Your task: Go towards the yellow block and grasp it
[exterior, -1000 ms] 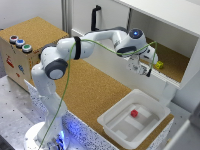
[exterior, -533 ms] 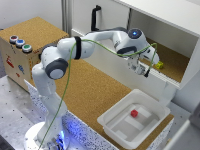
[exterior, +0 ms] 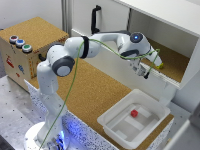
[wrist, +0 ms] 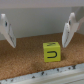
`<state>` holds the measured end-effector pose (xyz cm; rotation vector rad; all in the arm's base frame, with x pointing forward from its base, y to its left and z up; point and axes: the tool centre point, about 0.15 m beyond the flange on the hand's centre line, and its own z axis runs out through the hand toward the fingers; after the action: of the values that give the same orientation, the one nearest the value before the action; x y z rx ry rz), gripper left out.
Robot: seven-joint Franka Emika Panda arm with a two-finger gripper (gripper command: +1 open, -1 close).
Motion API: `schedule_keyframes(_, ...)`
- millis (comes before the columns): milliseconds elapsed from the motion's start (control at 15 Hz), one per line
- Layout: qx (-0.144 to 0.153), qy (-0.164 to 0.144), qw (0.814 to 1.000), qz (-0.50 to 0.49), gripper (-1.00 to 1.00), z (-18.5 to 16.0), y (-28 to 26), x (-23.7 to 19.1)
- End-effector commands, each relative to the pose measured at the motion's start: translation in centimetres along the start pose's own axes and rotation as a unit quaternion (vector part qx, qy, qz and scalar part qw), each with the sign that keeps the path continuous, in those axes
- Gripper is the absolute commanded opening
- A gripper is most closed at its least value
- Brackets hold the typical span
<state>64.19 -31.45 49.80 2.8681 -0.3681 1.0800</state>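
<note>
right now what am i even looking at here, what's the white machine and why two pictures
The white jointed machine is a robot arm ending in a two-fingered gripper. The wider picture comes from a camera standing off the arm; the close one comes from a camera on its wrist, looking out between the fingers. Ahead of the open gripper, a small bright yellow-green cube sits on a brown cork surface. It is not held yet. In the wider picture, a white plastic tray holds a small red block.

exterior: you look down from high, well back, whole arm (exterior: 85, 50) | wrist: close, level | shared: yellow block (wrist: 51, 52) on cork shelf (exterior: 172, 62)
</note>
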Motion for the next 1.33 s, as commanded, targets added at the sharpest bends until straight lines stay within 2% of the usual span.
schedule_keyframes(0,0.016,-0.05,0.998,0.023,1.0,4.0,1.2,4.6)
schedule_keyframes(133,0.016,-0.049,0.998,0.025,1.0,3.5,1.2,4.5)
schedule_keyframes(400,0.023,-0.078,0.996,0.03,1.0,4.2,1.1,3.5)
schedule_keyframes(600,0.013,-0.098,0.995,0.028,1.0,5.6,1.1,2.1)
schedule_keyframes(667,0.008,-0.094,0.995,0.029,-1.0,5.6,1.2,2.1)
schedule_keyframes(933,-0.012,-0.078,0.997,0.014,-1.0,6.6,2.0,3.0)
schedule_keyframes(1133,-0.022,-0.08,0.997,-0.007,-1.0,8.2,2.3,3.8)
schedule_keyframes(1267,-0.016,-0.087,0.996,-0.007,-1.0,8.5,2.3,3.5)
